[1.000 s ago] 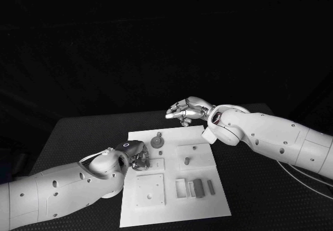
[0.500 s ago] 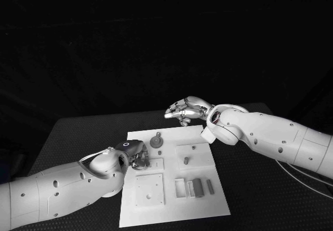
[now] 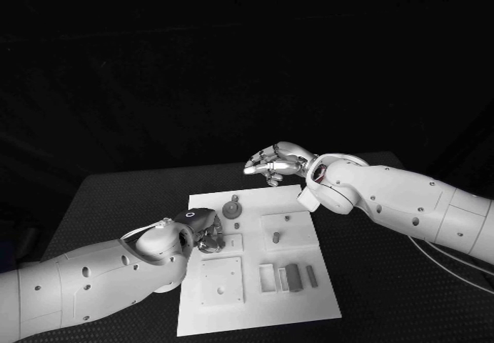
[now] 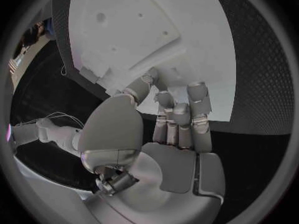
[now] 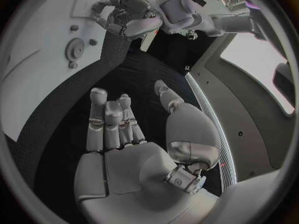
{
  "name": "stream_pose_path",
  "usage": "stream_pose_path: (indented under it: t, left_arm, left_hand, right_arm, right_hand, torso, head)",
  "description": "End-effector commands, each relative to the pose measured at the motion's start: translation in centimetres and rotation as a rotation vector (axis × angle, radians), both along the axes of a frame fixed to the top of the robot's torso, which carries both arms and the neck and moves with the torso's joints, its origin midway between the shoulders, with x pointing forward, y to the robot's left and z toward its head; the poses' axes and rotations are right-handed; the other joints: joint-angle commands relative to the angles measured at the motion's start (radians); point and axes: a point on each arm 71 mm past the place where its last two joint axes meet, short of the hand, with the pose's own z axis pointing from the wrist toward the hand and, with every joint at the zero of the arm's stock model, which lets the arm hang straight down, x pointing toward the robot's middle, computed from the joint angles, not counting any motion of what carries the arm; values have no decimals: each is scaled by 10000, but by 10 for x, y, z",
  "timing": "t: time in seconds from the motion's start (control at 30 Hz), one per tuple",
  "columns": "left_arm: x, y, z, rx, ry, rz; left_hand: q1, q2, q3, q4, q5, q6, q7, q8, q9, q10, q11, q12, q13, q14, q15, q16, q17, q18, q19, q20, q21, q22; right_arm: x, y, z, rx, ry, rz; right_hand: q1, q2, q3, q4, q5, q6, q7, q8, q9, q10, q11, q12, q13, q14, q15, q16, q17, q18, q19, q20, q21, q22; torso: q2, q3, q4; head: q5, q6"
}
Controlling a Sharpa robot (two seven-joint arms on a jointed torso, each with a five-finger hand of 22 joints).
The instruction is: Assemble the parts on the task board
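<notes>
The white task board (image 3: 258,304) lies in the middle of the black table. On it are a grey gear (image 3: 233,211), a small upright peg (image 3: 276,236), a square plate (image 3: 221,281) and some narrow blocks (image 3: 293,277). My left hand (image 3: 206,232) hangs over the board's left edge, thumb and fingers (image 4: 163,98) drawn together and pointing down at the board (image 4: 156,25). Whether a part sits between them is hidden. My right hand (image 3: 273,164) hovers past the board's far edge, over the table, fingers (image 5: 109,119) apart and holding nothing. The right wrist view has the left hand (image 5: 127,15) near the gear (image 5: 74,47).
Black table (image 3: 391,286) lies bare to the right of the board and along its far side. A cable (image 3: 442,264) runs under my right arm near the table's right edge.
</notes>
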Motion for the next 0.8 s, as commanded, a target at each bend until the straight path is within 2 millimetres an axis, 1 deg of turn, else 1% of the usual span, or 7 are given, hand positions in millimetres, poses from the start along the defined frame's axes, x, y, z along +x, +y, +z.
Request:
stream_pose_path:
  t: [0.03, 0.2, 0.23, 0.37, 0.5, 0.8]
  left_arm:
    - [-2, -2, -3, 73, 266, -78]
    - [-1, -2, -2, 104, 271, -51]
    - [-1, -2, -2, 111, 275, -47]
    - [-1, -2, -3, 156, 302, -40]
    - [0, -2, -3, 206, 346, 3]
    - [0, -8, -3, 156, 324, -97]
  left_hand:
    - [-10, 72, 462, 546, 16, 370, 253, 1020, 1155, 50, -9, 1, -14, 199, -147, 39, 0, 401, 24, -22, 68, 192]
    - [-7, 76, 465, 541, 17, 370, 251, 1020, 1158, 52, -11, 0, -14, 201, -148, 39, 0, 402, 25, -25, 67, 192]
    - [-6, 77, 466, 540, 17, 369, 251, 1020, 1159, 53, -11, 0, -14, 201, -149, 39, 0, 402, 25, -26, 68, 192]
    - [-3, 78, 467, 535, 18, 369, 250, 1020, 1161, 54, -12, -1, -14, 202, -150, 39, 0, 402, 26, -28, 68, 193]
    - [1, 82, 470, 529, 18, 369, 249, 1021, 1164, 56, -13, -2, -15, 204, -151, 39, 1, 403, 27, -30, 68, 193]
    - [3, 82, 470, 520, 17, 365, 248, 1020, 1170, 57, -15, -4, -15, 205, -153, 37, 1, 402, 27, -34, 68, 193]
  right_arm:
    - [0, 1, 0, -49, -33, 101]
    - [0, 1, 0, -57, -20, 103]
    - [0, 1, 0, -57, -20, 103]
    - [0, 1, 0, -54, -21, 108]
    - [0, 1, 0, -55, -19, 109]
    - [0, 2, 0, -61, 0, 130]
  right_hand:
    - [-43, 89, -63, -16, 19, -34, 84, 59, 9, 39, -56, 63, -10, 16, -54, 29, -16, 246, 58, -133, -9, 106]
    - [-47, 90, -65, -16, 19, -34, 84, 59, 9, 39, -56, 63, -13, 16, -55, 29, -18, 246, 59, -133, -11, 106]
    - [-48, 91, -65, -16, 19, -33, 84, 59, 9, 39, -57, 63, -14, 16, -55, 29, -18, 246, 59, -133, -11, 105]
    - [-52, 94, -66, -15, 19, -33, 83, 59, 10, 39, -57, 64, -16, 16, -55, 28, -19, 246, 59, -134, -12, 105]
    - [-55, 96, -67, -14, 19, -33, 83, 59, 10, 39, -57, 64, -18, 17, -56, 28, -20, 246, 59, -134, -14, 105]
    - [-65, 99, -71, -12, 19, -32, 82, 59, 12, 39, -58, 65, -24, 17, -56, 28, -23, 246, 60, -135, -17, 104]
  torso:
    - [2, 3, -1]
    - [4, 4, -1]
    - [5, 10, 0]
    - [3, 13, -3]
    - [1, 8, 2]
    - [1, 10, -3]
  head:
    - [-1, 3]
    - [-10, -7]
    - [-10, -7]
    - [-15, -5]
    - [-15, -14]
    - [8, -20]
